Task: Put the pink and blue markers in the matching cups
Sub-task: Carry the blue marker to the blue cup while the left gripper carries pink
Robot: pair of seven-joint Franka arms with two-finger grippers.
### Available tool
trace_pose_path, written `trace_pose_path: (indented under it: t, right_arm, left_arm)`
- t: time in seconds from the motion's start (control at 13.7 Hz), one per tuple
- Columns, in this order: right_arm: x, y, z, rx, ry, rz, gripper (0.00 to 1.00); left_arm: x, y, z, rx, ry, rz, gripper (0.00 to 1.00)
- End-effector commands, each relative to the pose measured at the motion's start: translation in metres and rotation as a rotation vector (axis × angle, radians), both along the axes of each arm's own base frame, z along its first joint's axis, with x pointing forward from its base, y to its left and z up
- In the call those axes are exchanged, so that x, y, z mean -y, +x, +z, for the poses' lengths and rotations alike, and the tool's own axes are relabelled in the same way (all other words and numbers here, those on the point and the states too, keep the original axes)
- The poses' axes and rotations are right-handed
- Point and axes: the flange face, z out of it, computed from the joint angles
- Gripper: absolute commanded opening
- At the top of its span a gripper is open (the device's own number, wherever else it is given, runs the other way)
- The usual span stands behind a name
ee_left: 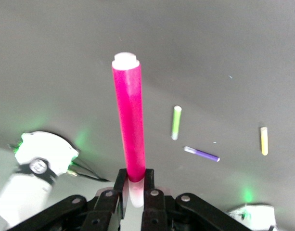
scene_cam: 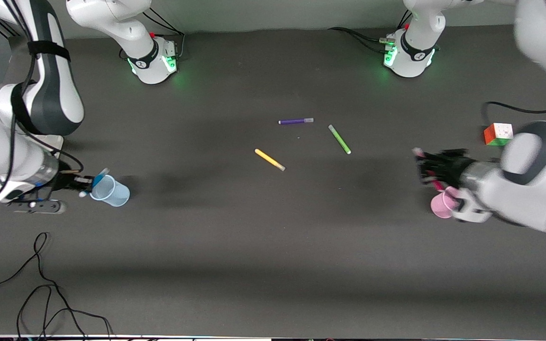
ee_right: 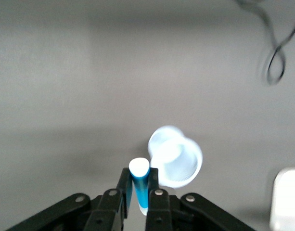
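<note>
My left gripper (scene_cam: 428, 171) is shut on the pink marker (scene_cam: 437, 185) and holds it above the pale pink cup (scene_cam: 442, 205), which stands at the left arm's end of the table. In the left wrist view the fingers (ee_left: 121, 185) pinch the pink marker (ee_left: 130, 120) near its pale cap. My right gripper (scene_cam: 88, 183) is shut on the blue marker (scene_cam: 99, 178), just beside the rim of the pale blue cup (scene_cam: 110, 191) at the right arm's end. In the right wrist view the blue marker (ee_right: 140, 185) stands between the fingers, next to the blue cup (ee_right: 176, 161).
A purple pen (scene_cam: 295, 121), a green pen (scene_cam: 339, 139) and a yellow pen (scene_cam: 269, 159) lie mid-table. A colour cube (scene_cam: 498, 134) sits close to the left arm. Loose black cables (scene_cam: 40, 284) lie on the table near the front camera, at the right arm's end.
</note>
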Motion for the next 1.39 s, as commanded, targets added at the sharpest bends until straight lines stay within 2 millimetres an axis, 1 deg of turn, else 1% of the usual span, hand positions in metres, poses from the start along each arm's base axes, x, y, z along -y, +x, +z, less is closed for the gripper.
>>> trace_pose_path:
  t: [0.0,0.07,0.15,0.29,0.44,0.51,0.66,0.73,0.8,0.88,1.02,1.09,1.17,1.24,1.31]
  right_arm:
    - [0.026,-0.005,-0.012,0.052,-0.029,0.095,0.0]
    - [0.031,-0.007,-0.022,0.061,-0.032,0.109,0.0]
    - [0.041,-0.01,-0.033,0.082,-0.039,0.113,0.0]
    - [0.046,-0.019,-0.056,0.098,-0.038,0.114,0.0]
    - [0.047,-0.023,-0.072,0.124,-0.042,0.116,0.0]
    - [0.046,-0.026,-0.082,0.134,-0.044,0.116,0.0]
    - [0.045,-0.032,-0.094,0.127,-0.036,0.104,0.0]
    - [0.045,-0.032,-0.094,0.127,-0.03,0.098,0.01]
    - [0.045,-0.032,-0.096,0.125,-0.03,0.095,0.58]
    - [0.045,-0.032,-0.096,0.12,-0.03,0.096,1.0]
    - [0.043,-0.033,-0.094,0.114,-0.025,0.094,1.0]
    - [0.043,-0.034,-0.091,0.103,-0.021,0.09,1.0]
    - [0.04,-0.034,-0.086,0.09,-0.015,0.093,1.0]
    - [0.036,-0.031,-0.074,0.08,-0.01,0.097,1.0]
    - [0.029,-0.029,-0.063,0.054,0.002,0.098,1.0]
  left_arm:
    - [-0.105,0.007,-0.067,-0.026,-0.206,0.0,0.0]
    - [-0.128,0.005,-0.086,-0.026,-0.267,0.02,0.0]
    - [-0.143,0.004,-0.095,-0.024,-0.304,0.054,0.0]
    - [-0.15,0.003,-0.111,-0.041,-0.346,0.089,0.0]
    - [-0.167,0.0,-0.136,-0.061,-0.426,0.16,0.0]
    - [-0.171,0.0,-0.146,-0.062,-0.439,0.182,0.0]
    - [-0.174,0.004,-0.154,-0.045,-0.437,0.203,0.0]
    - [-0.179,0.003,-0.158,-0.045,-0.442,0.217,0.0]
    - [-0.179,0.002,-0.164,-0.052,-0.458,0.226,0.0]
    - [-0.179,0.002,-0.17,-0.058,-0.464,0.232,0.0]
    - [-0.182,0.001,-0.175,-0.057,-0.467,0.239,0.0]
    - [-0.182,0.001,-0.175,-0.054,-0.469,0.237,0.08]
    - [-0.181,0.002,-0.175,-0.053,-0.471,0.235,0.27]
    - [-0.178,0.002,-0.175,-0.053,-0.471,0.23,0.55]
    - [-0.178,0.002,-0.175,-0.054,-0.47,0.229,0.71]
